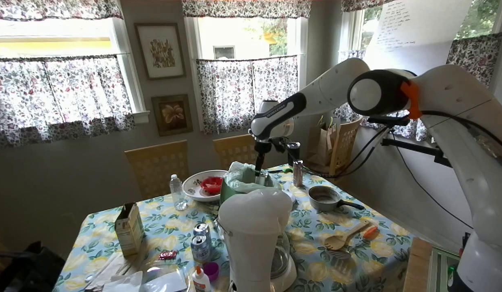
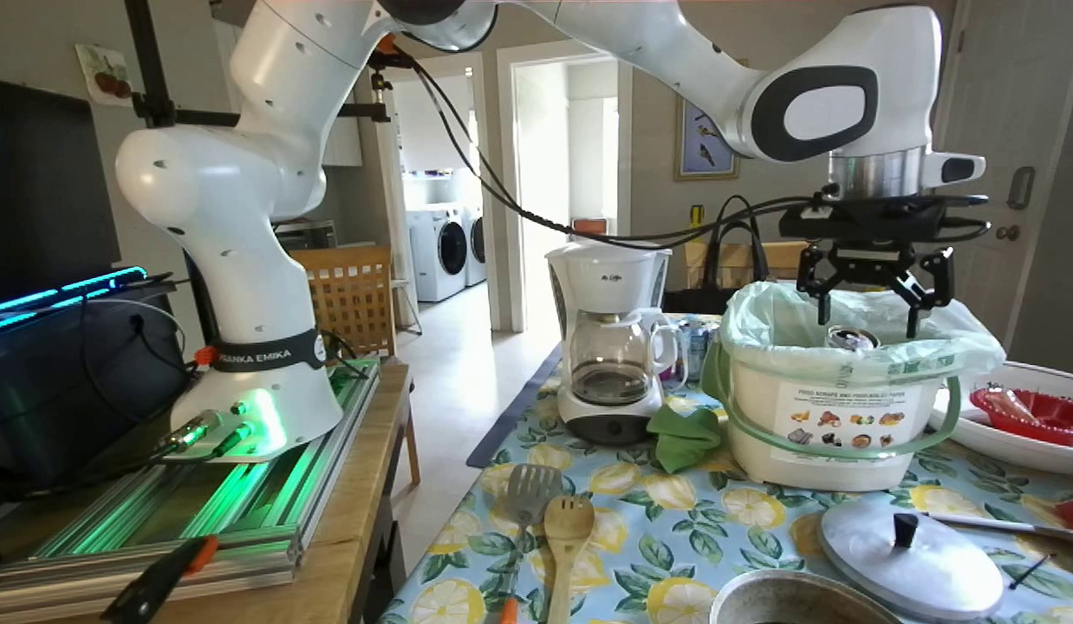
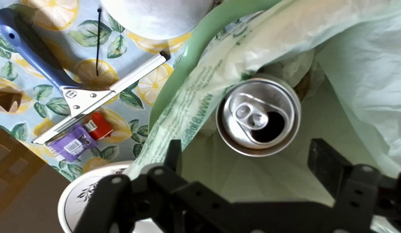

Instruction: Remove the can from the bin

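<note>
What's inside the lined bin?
Inside the bin, in its pale green liner: an opened can, top up, with something brown, unidentifiable, past its rim. The can's base and whatever lies beneath it or the liner's folds are hidden.

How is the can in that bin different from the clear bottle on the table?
The can is shiny metal; the bottle is see-through. The can's top is open; the bottle wears a white cap. The can sits inside the bin; the bottle stands on the tablecloth. Both are drink containers.

In an exterior view, the bin [image 2: 835, 412] partly hides the can [image 2: 851, 338]; the bottom edge crops the pan [image 2: 792, 591].
</note>
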